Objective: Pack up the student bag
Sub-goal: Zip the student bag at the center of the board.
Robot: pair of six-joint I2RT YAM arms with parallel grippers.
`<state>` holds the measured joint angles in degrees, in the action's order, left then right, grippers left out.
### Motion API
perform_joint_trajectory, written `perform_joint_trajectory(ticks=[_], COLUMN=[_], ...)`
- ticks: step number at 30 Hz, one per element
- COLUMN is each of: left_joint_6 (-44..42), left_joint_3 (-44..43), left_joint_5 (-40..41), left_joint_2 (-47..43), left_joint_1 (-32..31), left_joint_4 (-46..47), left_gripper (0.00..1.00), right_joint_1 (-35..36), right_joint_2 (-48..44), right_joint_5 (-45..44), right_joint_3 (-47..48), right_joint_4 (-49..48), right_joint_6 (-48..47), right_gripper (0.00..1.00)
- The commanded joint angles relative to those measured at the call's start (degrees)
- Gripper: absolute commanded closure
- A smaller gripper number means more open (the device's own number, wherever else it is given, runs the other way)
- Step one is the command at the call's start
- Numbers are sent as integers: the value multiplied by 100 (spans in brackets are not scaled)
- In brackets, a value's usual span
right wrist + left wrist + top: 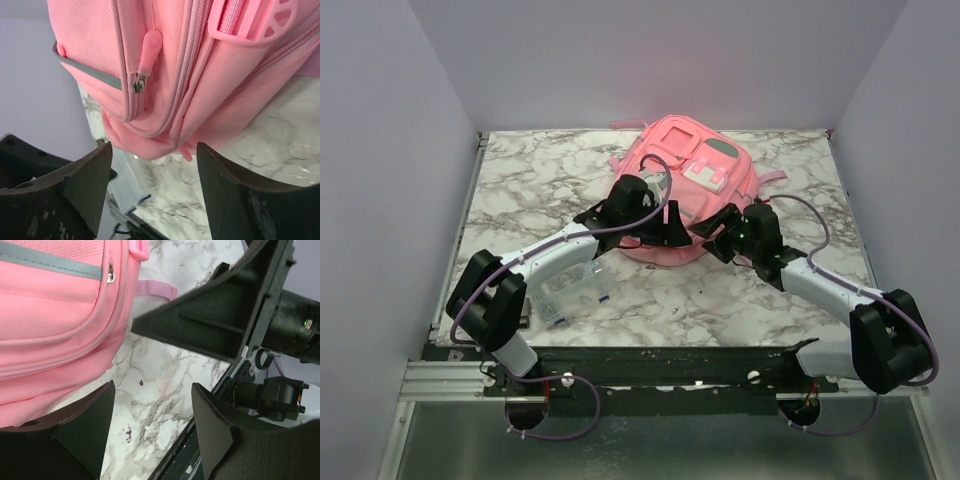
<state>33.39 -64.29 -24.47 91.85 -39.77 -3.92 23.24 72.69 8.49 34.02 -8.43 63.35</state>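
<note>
Top external view: the large pink fabric backpack with grey reflective strips (685,185) is lying flat on the white-and-grey marbled tabletop (535,170), toward the far centre, front pockets facing up, with the white-pink plastic clasp (708,176) showing on top. Both arms are reaching in at its near edge. The left gripper (668,226) is sitting at the near-left side of the backpack and the right gripper (720,238) at the near-right side, the two close to each other. A clear plastic compartment box (575,288) is lying on the tabletop near-left, partly under the left forearm and apart from the backpack.

Left wrist view: the left gripper (150,432) is standing released, jaws spread, only bare marble showing between the black fingers (85,432). The backpack (50,320) is filling the upper left, just beside the left finger; I cannot tell whether they are touching. A small metal zipper pull (111,276) is hanging by a grey strip (50,261), and a pink strap (156,290) is trailing onto the marble. The right gripper (215,315) is crossing the upper right.

Right wrist view: the right gripper (155,192) is also spread wide and grasping nothing. The backpack (175,80) is sitting just ahead of the fingers (85,185), a long pink zipper pull (150,50) pointing toward them, not between the jaws. The clasp (255,20) is showing at the top right.
</note>
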Motion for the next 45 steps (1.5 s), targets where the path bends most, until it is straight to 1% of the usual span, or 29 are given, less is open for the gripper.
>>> perform_joint_trajectory(ticks=[1,2,3,5,7,10,13,16,18,20,23,27,30,32,34,37,38,40,41,43,44,45], left_joint_6=[-97,-81,-59,-18,-25,58,221,348,389,360,335,394,395,407,494,624,670,759,794,810,822,856], left_joint_3=[299,400,497,734,942,1094,1171,1166,1156,1130,1112,1160,1297,1386,1431,1486,1498,1508,1488,1379,1316,1271], left_joint_5=[-100,-82,-68,27,232,787,1301,1538,1577,1631,1673,1757,2027,2183,2311,2403,2547,2585,2617,2749,2865,2991], left_joint_2=[-392,-467,-551,-711,-887,-1071,-1108,-1083,-1082,-1098,-1108,-1100,-1130,-1105,-1051,-947,-904,-833,-792,-677,-618,-567], left_joint_1=[-13,-20,-22,-62,-164,-430,-694,-806,-813,-818,-813,-834,-910,-958,-972,-989,-998,-1016,-1027,-1084,-1122,-1165], left_joint_4=[164,181,203,288,347,347,365,359,517,533,551,559,626,682,729,872,931,1073,1126,1157,1159,1166], left_gripper=[36,36,36,36,36,36,36,36,36,36,38,42,46,48,52,58,60,61,57,46,43,43], right_joint_1=[4,-6,-6,-1,-2,4,2,2,0,-2,3,0,3,1,-1,-2,2,-3,4,3,5,4], right_joint_2=[579,698,834,1043,1162,1146,993,815,716,675,820,1222,1506,1603,1581,1250,1116,891,815,726,734,749], right_joint_5=[138,207,258,363,344,282,221,139,96,83,209,194,413,525,575,541,514,421,411,471,499,556], right_joint_3=[413,476,553,731,874,981,839,629,464,356,320,477,657,784,830,708,656,580,578,609,622,650], right_joint_4=[156,121,155,224,362,614,780,1012,1015,902,420,113,-235,-312,-245,-172,-128,-80,-39,-10,-20,-38], right_joint_6=[1024,1167,1262,1310,1349,1320,1411,1423,1454,1428,1451,1626,1744,1832,2011,2467,2685,2993,3169,3459,3576,3697], right_gripper=[35,39,42,43,43,43,42,40,40,40,42,45,49,53,68,96,100,100,100,100,100,100])
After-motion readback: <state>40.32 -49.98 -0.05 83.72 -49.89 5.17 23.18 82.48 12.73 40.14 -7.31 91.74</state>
